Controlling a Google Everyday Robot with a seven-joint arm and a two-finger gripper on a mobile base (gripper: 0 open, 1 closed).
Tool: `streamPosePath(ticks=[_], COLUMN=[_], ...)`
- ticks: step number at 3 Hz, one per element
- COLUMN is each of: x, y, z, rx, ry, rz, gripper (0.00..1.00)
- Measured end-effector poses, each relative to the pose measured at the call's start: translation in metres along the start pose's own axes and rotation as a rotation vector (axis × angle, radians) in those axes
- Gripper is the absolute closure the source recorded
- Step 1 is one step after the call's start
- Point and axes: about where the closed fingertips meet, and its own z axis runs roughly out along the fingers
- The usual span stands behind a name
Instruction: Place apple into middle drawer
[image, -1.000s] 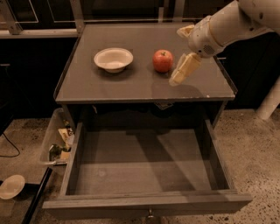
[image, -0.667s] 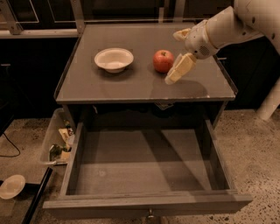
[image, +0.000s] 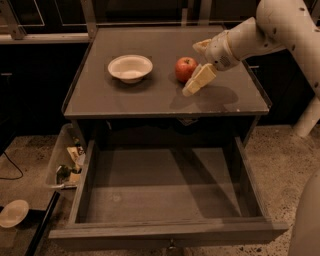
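Camera view, one entry per item.
- Apple (image: 185, 69): is sitting on the desk (image: 150, 102), right of the white bowl (image: 130, 68) and apart from it.
- Pincer (image: 194, 69): is hovering at the apple's right side, jaws spread open, gripping nothing; whether a finger (image: 201, 79) is touching the fruit cannot be told.
- Middle drawer (image: 160, 187): is standing pulled out below the desk top, its grey floor showing.
- Floor bin (image: 64, 165): is lying left of the drawer.

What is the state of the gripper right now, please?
Gripper: open, holding nothing, close beside the apple on the cabinet top.
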Motion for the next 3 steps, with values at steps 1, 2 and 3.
streamPosePath(ticks=[1,2,3], x=[0.004,0.004,0.008], y=[-0.013,-0.025,-0.036], z=[0.016,0.024,0.032], rx=[0.056,0.100,0.112], ry=[-0.025,-0.049,-0.080], rz=[-0.017,-0.029,-0.016], gripper=[0.00,0.00,0.00])
